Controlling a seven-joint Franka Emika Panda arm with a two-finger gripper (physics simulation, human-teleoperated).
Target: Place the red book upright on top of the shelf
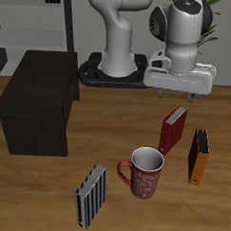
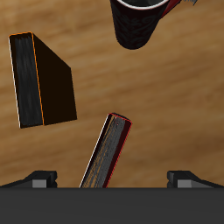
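Dark-red book (image 1: 173, 128) standing upright on wooden table (image 1: 47, 195), between mug (image 1: 143, 172) and orange book (image 1: 197, 154), directly below gripper (image 1: 181, 96). Gripper fingers spread wide, gripping nothing, book top between them. Black shelf (image 1: 37, 100) well apart across table.

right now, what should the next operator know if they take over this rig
Gripper: open, holding nothing, hovering above the red book with a finger on either side of its top edge in the wrist view.
Red book: standing on the table beside the mug, with the orange book close by.
Shelf: across the table, nothing on top.
Done: gripper lined up over the book.
Left: descend, grasp, lift, carry over, set it upright on the shelf.
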